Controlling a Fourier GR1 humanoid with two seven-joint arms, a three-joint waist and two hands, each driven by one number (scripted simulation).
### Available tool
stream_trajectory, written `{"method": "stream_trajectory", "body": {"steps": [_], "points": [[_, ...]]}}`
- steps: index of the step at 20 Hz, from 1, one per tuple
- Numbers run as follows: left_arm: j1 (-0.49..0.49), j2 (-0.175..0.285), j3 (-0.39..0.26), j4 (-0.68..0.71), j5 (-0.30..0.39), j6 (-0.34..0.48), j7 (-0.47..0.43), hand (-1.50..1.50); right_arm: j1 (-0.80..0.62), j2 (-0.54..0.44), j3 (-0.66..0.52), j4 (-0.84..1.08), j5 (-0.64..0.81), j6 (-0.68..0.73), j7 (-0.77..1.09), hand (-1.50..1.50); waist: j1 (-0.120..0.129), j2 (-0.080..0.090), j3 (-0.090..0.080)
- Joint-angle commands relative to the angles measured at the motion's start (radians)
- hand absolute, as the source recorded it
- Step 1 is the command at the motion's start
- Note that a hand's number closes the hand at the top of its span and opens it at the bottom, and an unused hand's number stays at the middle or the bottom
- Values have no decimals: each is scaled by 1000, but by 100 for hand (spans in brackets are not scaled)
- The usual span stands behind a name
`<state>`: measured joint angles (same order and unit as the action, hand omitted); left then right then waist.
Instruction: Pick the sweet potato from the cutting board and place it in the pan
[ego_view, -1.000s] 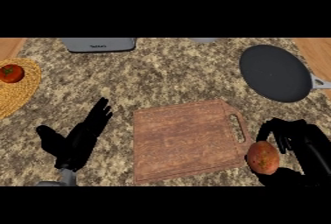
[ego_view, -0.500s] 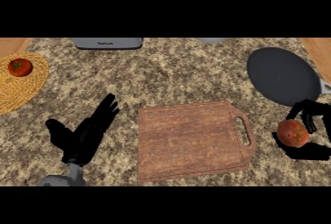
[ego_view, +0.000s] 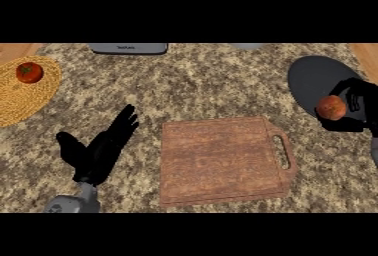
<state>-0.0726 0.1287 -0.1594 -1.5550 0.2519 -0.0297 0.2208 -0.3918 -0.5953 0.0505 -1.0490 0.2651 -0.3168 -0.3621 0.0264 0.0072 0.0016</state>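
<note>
My right hand (ego_view: 356, 107) is at the right edge, its fingers curled round the reddish-brown sweet potato (ego_view: 331, 107). It holds the potato over the lower rim of the dark grey pan (ego_view: 314, 77) at the upper right. The wooden cutting board (ego_view: 221, 160) lies in the middle with nothing on it, its handle slot toward the right. My left hand (ego_view: 100, 147) rests open at the lower left, fingers straight and pointing up and to the right, away from the board.
A woven yellow mat (ego_view: 22, 95) at the upper left carries a red tomato (ego_view: 29, 72). A grey appliance (ego_view: 129, 48) sits at the counter's far edge. Speckled stone counter surrounds the board.
My right hand has carried the sweet potato up and away from the board's right side to the pan's lower rim. The left hand has stayed open in place.
</note>
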Motion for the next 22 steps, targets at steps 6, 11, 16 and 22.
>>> {"method": "stream_trajectory", "body": {"steps": [6,11,16,22], "points": [[5,-22,-17,4,-19,-2,-18,0,-301,26,-189,515,-27,-107,-223,150,34,14,2],[-32,-59,-48,30,-43,11,-22,0,-372,-13,-234,673,-36,-85,-333,150,48,26,5],[-55,-46,-39,13,-36,-1,-2,0,-429,-6,-254,778,-18,-151,-351,150,69,33,6],[-85,-17,-13,23,-10,-36,13,0,-462,-19,-111,924,133,-62,-156,-150,91,40,5]]}}
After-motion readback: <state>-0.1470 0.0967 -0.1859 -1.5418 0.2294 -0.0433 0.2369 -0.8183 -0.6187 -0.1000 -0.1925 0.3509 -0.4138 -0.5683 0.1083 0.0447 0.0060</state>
